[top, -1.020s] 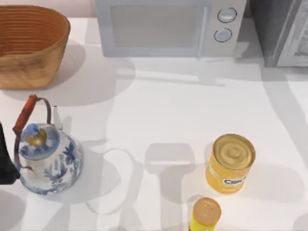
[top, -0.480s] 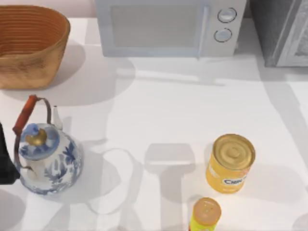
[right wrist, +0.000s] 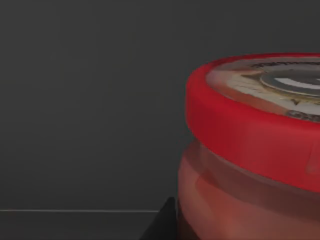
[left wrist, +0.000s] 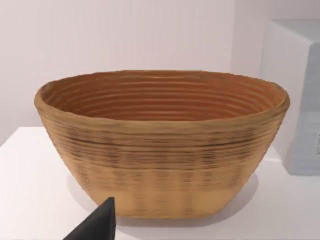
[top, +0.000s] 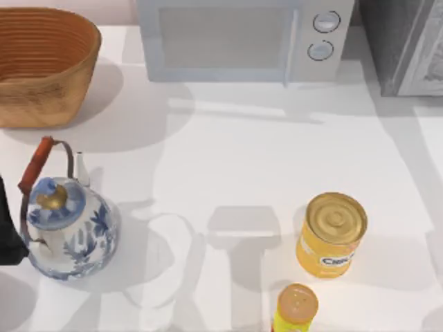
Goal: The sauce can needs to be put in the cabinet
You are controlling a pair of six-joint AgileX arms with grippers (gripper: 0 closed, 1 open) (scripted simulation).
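The sauce can (right wrist: 250,150), red with a red-rimmed silvery top, looms close in the right wrist view against the cabinet's dark grey inner wall (right wrist: 90,100). My right gripper (right wrist: 240,230) is shut on it, one dark finger (right wrist: 162,222) lying against its side. In the top view the cabinet (top: 398,41) stands at the table's back right corner, with its lighter framed door panel (top: 428,62) at the picture's edge. My left gripper (top: 7,232) rests at the table's left edge beside the teapot, and one dark fingertip (left wrist: 97,226) shows before the basket.
A woven basket (top: 41,62) sits back left and a pale microwave (top: 242,38) back centre. A blue-and-white teapot (top: 66,218) stands at the left. A wide yellow gold-lidded can (top: 332,234) and a small orange-lidded yellow can (top: 296,308) stand front right.
Shadows on the table's right side have shifted toward the cabinet. The things on the table and the left arm have not moved.
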